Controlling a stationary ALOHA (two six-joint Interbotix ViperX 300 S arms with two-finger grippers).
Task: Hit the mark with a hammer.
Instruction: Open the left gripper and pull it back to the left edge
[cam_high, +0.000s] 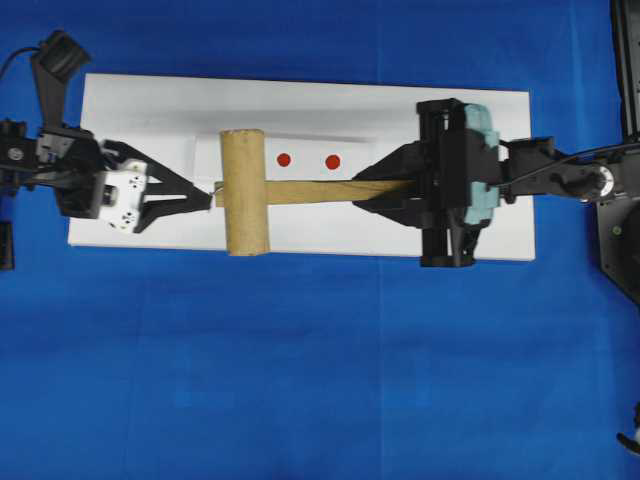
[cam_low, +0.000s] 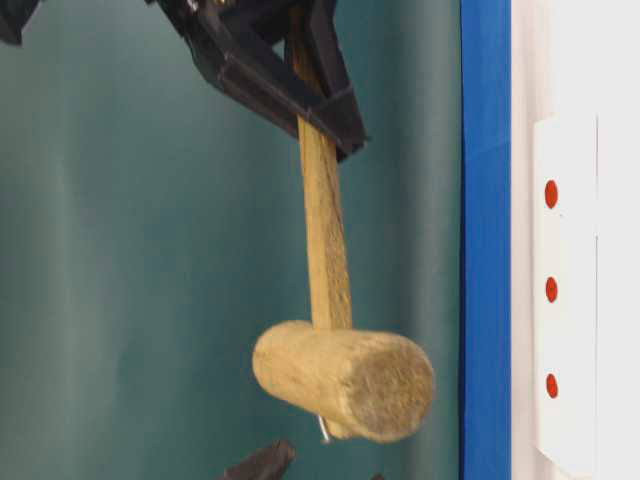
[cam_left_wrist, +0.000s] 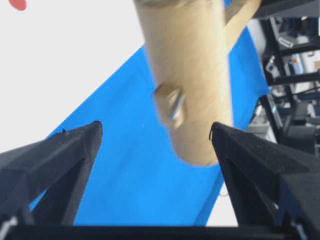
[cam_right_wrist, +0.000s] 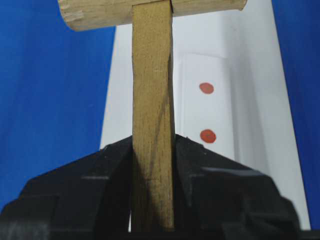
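Two grippers | right gripper pinching hammer by its handle end, long axis running straight out from it, head farthest, aloft over white board | red marks just beside handle | left gripper spread, empty, just beyond head.

Rough wooden hammer; matt white board; blue cloth.
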